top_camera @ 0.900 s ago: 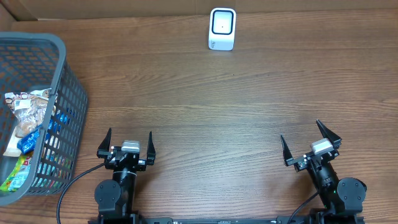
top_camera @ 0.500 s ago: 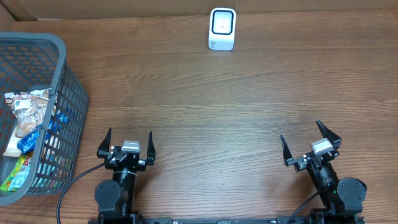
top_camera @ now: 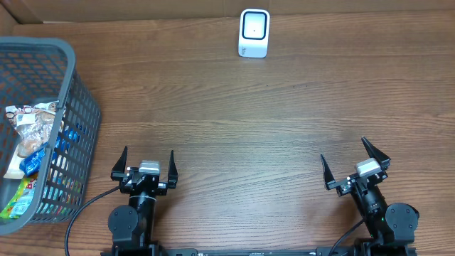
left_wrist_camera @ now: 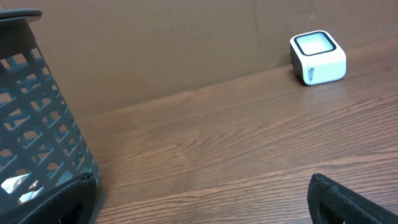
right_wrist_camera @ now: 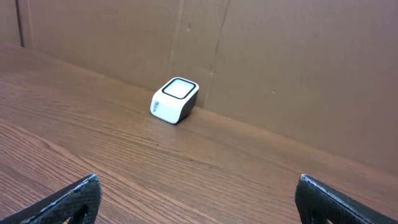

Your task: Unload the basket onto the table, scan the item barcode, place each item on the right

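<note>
Desk [top_camera: 249, 121] of brown wood grain carries a grey plastic basket [top_camera: 71, 135] at its left edge and a small white scanner [top_camera: 254, 33] with a dark-framed window at the far edge, a little right of the middle. The scanner stands just in front of a cardboard wall [right_wrist_camera: 280, 62] that runs along the far side. Snack packets [top_camera: 28, 135], the goods that would bear a barcode, lie piled inside the basket; no barcode can be made out on them.

Both arms sit at the near edge, well apart from each other and from the scanner. The left claw [top_camera: 148, 155] is near the basket's near right corner, its two dark fingers [left_wrist_camera: 62, 205] spread wide with nothing between them but bare wood. The right claw [top_camera: 343, 148] at the near right is likewise spread wide and holds nothing; its fingers [right_wrist_camera: 342, 199] frame the scanner far off. A black cable [top_camera: 82, 213] loops from the left arm's base toward the basket.
</note>
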{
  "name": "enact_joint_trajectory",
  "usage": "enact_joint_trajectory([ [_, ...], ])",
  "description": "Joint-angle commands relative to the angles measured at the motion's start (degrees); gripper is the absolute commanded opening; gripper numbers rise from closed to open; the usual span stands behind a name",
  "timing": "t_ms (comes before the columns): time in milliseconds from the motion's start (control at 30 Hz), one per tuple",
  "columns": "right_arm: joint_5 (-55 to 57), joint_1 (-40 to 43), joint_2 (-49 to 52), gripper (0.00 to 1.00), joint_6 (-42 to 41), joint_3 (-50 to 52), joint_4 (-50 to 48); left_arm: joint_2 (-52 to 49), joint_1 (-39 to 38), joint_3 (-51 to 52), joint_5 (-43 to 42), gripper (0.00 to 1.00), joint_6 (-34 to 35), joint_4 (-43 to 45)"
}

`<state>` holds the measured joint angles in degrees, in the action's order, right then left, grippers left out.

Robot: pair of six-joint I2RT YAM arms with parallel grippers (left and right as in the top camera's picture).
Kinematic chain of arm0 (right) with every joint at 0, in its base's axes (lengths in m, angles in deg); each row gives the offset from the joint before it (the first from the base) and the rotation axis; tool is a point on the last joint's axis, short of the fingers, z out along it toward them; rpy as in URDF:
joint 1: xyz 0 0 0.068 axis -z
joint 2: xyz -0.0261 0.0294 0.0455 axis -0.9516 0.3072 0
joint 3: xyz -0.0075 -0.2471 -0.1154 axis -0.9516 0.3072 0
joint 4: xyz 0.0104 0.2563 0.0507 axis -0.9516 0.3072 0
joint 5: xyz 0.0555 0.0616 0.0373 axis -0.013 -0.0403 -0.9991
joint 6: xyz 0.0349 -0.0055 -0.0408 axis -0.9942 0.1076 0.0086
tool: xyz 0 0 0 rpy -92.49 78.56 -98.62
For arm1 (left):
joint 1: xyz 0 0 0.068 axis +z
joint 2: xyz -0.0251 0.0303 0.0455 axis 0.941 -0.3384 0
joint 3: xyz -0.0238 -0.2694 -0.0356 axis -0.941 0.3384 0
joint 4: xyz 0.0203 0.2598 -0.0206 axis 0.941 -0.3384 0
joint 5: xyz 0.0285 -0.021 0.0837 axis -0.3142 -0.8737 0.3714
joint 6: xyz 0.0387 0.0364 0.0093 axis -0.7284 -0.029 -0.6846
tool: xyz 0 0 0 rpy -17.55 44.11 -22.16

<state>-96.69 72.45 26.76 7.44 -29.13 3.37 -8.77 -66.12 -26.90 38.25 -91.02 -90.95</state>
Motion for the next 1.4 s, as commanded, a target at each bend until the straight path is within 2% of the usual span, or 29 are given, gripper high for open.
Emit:
enact_joint_trajectory([
  [0,0.59,0.04,-0.68,1.0,-0.46,0.59,-0.33,0.74,-0.22,0.42,0.39,1.0,-0.85,0.09],
  [733,0.59,0.04,-0.68,1.0,-0.44,0.59,-0.33,0.74,-0.22,0.42,0.39,1.0,-0.87,0.09],
  [900,1.88,0.04,-0.68,1.0,-0.02,0.59,-0.31,0.74,-0.22,0.42,2.05,0.99,-3.45,0.04],
  [1100,1.86,0.04,-0.68,1.0,-0.07,0.59,-0.31,0.74,-0.22,0.42,1.68,1.0,-3.43,0.04],
  [1367,-0.07,0.04,-0.68,1.0,-3.39,0.59,-0.31,0.74,-0.22,0.42,1.64,1.0,-3.06,0.04],
])
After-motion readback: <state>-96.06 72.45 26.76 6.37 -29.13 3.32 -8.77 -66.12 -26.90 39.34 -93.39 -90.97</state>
